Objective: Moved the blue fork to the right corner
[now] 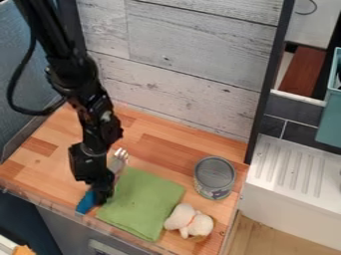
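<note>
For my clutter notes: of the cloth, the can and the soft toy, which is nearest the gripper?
The green cloth, spread flat close beside the gripper; the can and the soft toy are farther off, past the cloth.

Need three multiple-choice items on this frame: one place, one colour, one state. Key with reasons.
1. Seen from the camera, where is the fork relative to the cloth?
A) Along its left side
B) Along its right side
C) Centred on it

2. What colour is the fork's handle?
A) Red
B) Yellow
C) Blue

3. How does the can stand?
A) On its side
B) Upright
C) Leaning on the plank wall

Key:
1 A: tines and handle both show left of the cloth's middle.
2 C: blue shows beside the pincer.
3 B: its round end faces up, its side wall below.
</note>
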`<act>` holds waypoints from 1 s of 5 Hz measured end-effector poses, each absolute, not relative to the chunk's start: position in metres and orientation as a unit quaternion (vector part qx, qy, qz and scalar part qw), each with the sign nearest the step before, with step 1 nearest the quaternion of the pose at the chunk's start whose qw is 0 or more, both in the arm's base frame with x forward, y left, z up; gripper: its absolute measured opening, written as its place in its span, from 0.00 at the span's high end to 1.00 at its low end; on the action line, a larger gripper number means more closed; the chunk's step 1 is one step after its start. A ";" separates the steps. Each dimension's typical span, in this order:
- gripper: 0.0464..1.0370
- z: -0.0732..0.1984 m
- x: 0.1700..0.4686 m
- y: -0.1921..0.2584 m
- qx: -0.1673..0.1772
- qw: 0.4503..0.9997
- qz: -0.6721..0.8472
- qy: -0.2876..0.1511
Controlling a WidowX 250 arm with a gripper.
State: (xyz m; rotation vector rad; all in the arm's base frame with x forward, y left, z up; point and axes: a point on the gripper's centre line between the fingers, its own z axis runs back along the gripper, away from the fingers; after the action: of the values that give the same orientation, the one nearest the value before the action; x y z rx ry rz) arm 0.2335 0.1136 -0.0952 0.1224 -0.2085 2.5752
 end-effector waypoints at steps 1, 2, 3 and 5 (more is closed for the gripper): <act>0.63 -0.096 0.232 0.116 0.046 0.265 0.959 -0.083; 0.84 -0.089 0.231 0.121 0.045 0.253 0.963 -0.083; 0.89 -0.076 0.232 0.129 0.038 0.245 0.966 -0.079; 0.89 -0.052 0.253 0.157 0.007 0.265 0.961 -0.081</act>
State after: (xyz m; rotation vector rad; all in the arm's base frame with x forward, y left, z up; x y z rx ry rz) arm 0.2529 0.1570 -0.0517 0.0200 -0.2180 2.5964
